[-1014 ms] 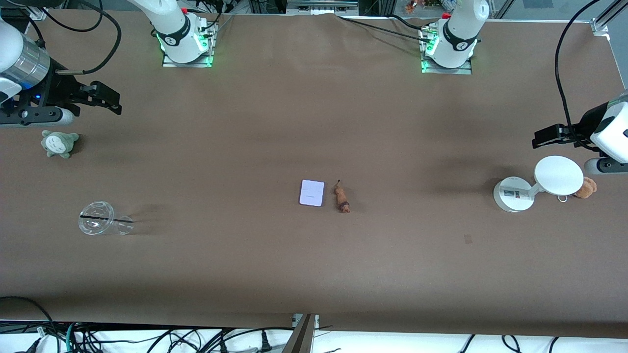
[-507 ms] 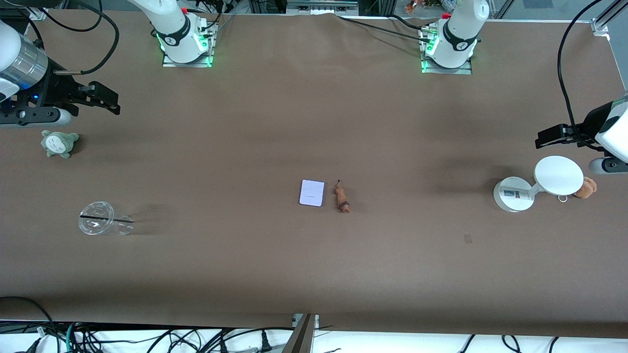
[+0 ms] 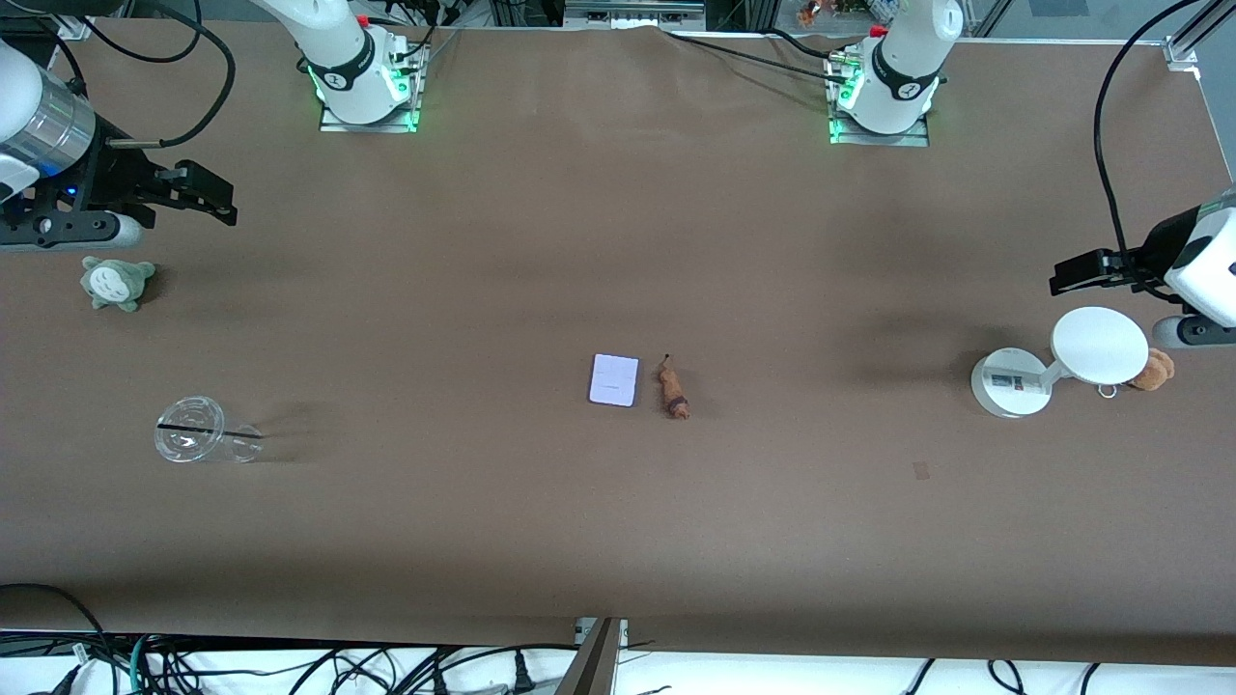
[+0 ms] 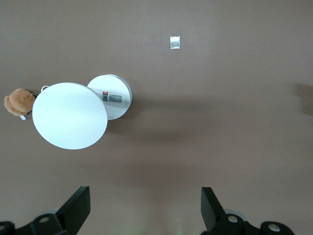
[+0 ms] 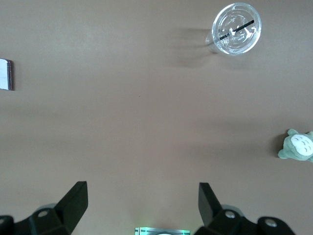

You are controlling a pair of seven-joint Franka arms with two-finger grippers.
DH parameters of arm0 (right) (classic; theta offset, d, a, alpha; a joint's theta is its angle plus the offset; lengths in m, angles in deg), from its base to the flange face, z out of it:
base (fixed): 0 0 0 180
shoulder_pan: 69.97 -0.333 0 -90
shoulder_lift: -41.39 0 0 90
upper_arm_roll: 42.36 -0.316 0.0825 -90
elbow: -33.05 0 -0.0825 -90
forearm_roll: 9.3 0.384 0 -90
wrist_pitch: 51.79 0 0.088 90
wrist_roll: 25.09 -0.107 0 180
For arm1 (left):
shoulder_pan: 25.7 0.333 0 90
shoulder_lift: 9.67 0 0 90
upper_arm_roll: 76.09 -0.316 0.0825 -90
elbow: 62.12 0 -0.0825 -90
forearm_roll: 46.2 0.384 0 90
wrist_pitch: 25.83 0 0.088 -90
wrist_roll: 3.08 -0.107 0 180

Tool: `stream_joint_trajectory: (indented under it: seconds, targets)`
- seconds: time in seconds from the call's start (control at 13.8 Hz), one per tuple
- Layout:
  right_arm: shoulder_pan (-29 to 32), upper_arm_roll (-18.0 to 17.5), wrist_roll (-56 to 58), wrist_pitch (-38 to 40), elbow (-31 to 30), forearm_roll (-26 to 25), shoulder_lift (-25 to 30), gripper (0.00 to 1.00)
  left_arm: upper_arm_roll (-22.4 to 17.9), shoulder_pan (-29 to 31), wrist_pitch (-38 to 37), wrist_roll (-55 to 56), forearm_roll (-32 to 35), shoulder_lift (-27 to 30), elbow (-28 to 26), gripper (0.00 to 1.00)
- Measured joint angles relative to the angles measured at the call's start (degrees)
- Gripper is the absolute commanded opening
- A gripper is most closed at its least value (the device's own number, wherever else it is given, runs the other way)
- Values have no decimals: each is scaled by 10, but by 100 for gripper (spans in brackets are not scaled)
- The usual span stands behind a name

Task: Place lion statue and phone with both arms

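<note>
- I see the phone (image 3: 614,379) lying flat at the centre of the front view, on the brown table (image 3: 618,521).
- The lion (image 3: 673,387) lies just beside the phone, toward the left arm's end, with a narrow gap between them; neither is touched.
- In the right wrist view, only an edge of the phone (image 5: 5,74) shows at the frame's left edge.
- My right gripper (image 3: 214,198) hangs at the upper left of the front view, above the table near the grey-green plush (image 3: 117,282). Its jaws stand wide apart with nothing between them; the right wrist view shows both fingers (image 5: 73,198) spread over bare table.
- My left gripper (image 3: 1074,275) hangs at the right edge of the front view, just above the white stand (image 3: 1012,383). Its jaws are wide apart too, and hold nothing; its fingers (image 4: 78,205) show spread in the left wrist view.
- A brown bear (image 3: 1153,370) sits against the stand's disc top, at the table's end.
- A clear cup (image 3: 198,432) stands upright at the lower left of the front view, nearer the camera than the plush.
</note>
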Motion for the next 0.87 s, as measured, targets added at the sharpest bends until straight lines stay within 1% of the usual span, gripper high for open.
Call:
stream_joint_trajectory:
  seconds: [0.22, 0.51, 0.87]
  targets:
    - [0, 0, 0, 2, 0, 0, 0, 100, 6, -30, 12, 56, -1, -14, 0, 100]
    - [0, -1, 0, 4, 0, 0, 0, 100, 11, -112, 86, 181, -2, -55, -1, 100]
    - [0, -1, 0, 4, -2, 0, -3, 100, 13, -196, 180, 296, -6, -115, 1, 100]
